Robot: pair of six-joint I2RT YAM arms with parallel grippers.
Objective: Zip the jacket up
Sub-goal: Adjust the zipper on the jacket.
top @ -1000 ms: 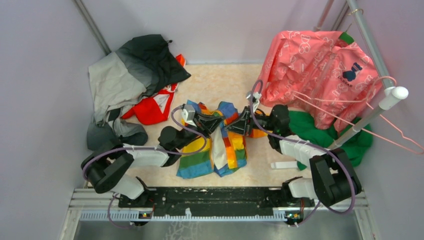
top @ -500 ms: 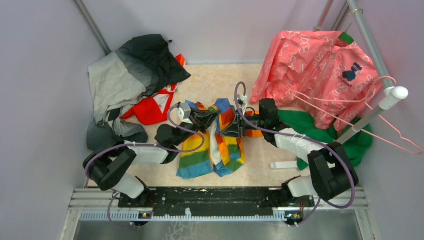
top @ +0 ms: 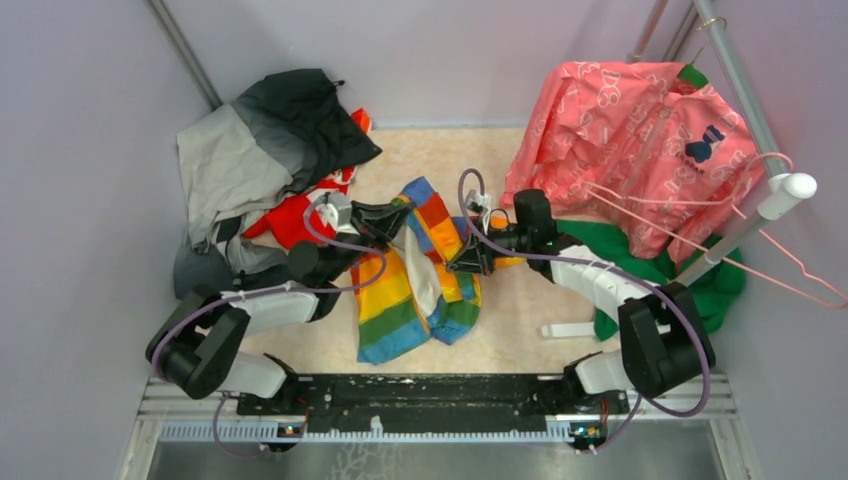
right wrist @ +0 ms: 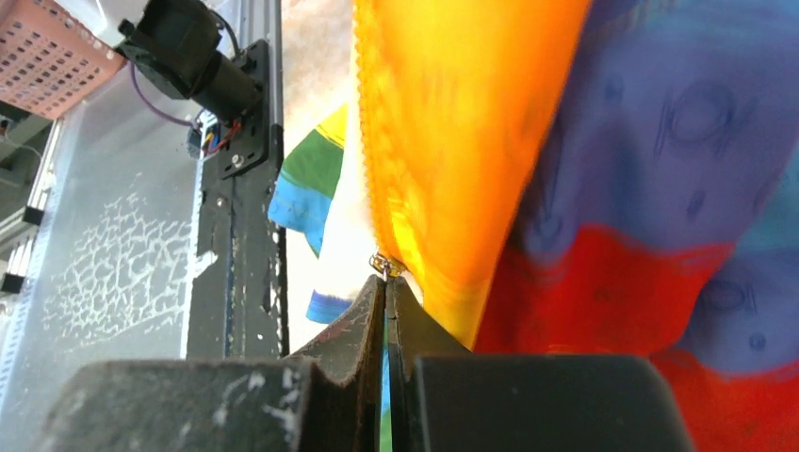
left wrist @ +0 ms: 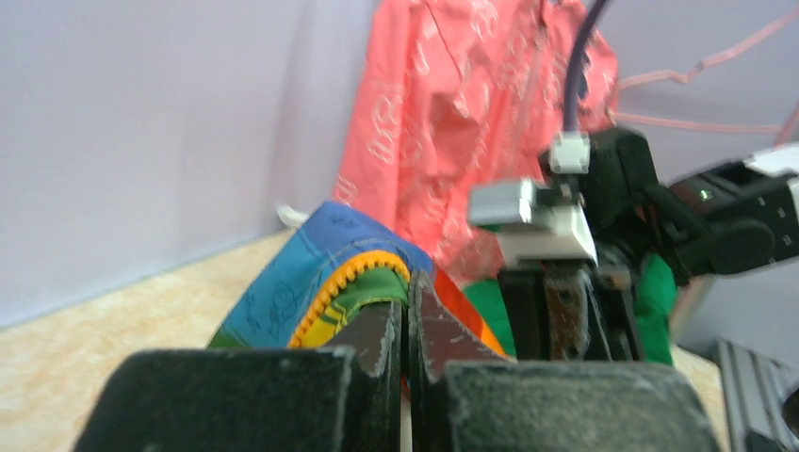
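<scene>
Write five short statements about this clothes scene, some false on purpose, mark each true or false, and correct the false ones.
1. The left arm's fingers are shut on the rainbow jacket. True.
2. The right arm's fingers are open and hold nothing. False: they are shut on the jacket, right by its zipper edge.
3. The rainbow jacket is zipped up. False: its front is open, with the pale lining showing.
4. The pink garment hangs over the rack at the right. True.
5. A grey-and-black jacket lies at the far left. True.
</scene>
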